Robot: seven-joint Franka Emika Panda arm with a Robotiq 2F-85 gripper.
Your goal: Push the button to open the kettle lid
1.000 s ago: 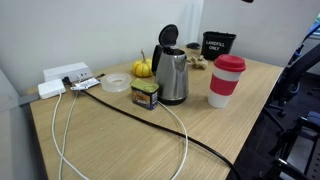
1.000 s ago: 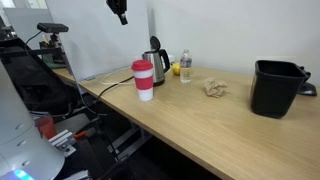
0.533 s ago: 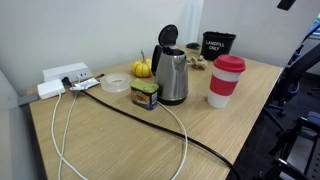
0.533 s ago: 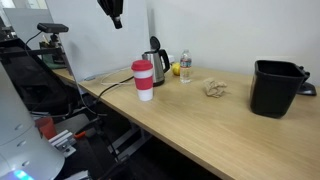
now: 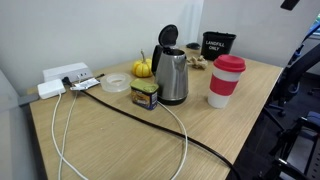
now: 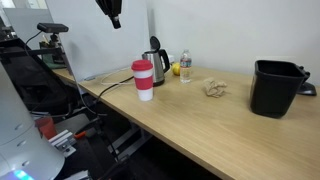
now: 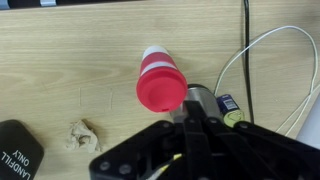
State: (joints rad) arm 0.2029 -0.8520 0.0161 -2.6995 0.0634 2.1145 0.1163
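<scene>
The brushed steel kettle (image 5: pixel 172 75) stands mid-table in both exterior views (image 6: pixel 154 62). Its round black kettle lid (image 5: pixel 167 37) stands up, hinged open above the mouth. My gripper (image 6: pixel 112 10) hangs high above the table's near side, well clear of the kettle, and shows at the top edge of an exterior view (image 5: pixel 290 4). In the wrist view its fingers (image 7: pixel 195 140) look closed together and empty. They cover most of the kettle (image 7: pixel 200 97), which sits far below.
A white cup with a red lid (image 5: pixel 227 80) stands beside the kettle. A black bin (image 6: pixel 276 88), crumpled paper (image 6: pixel 214 88), a water bottle (image 6: pixel 185 67), a small tin (image 5: pixel 146 95), a tape roll (image 5: pixel 117 83), a power strip (image 5: pixel 65 75) and cables share the table.
My gripper moved sideways, high above the table, between the earliest frames and half a second ago, and has hardly moved since. The kettle lid stays open throughout.
</scene>
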